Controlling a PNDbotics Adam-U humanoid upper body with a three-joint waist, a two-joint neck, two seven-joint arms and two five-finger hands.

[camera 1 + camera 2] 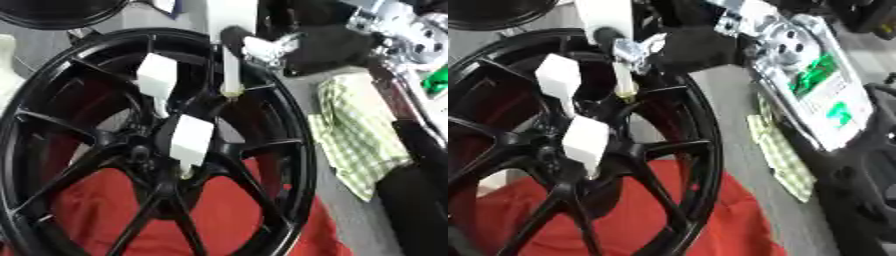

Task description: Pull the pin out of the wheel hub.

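My right hand (pixel 262 47) at 12 o'clock, fingers pinched on a slim white pin with brass tip (pixel 231 75), above the glossy black spoked wheel hub (pixel 140 150) on red cloth (pixel 219 215), two white blocky pins (pixel 191 140) near centre, green checked cloth (pixel 359 135) at 3 o'clock on my grey desk (pixel 350 215).

Three white pins (pixel 191 141), one wheel hub (pixel 140 155)

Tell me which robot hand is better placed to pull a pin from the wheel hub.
Right: the right robot hand hangs over the wheel beside the white pins; the left is unseen.
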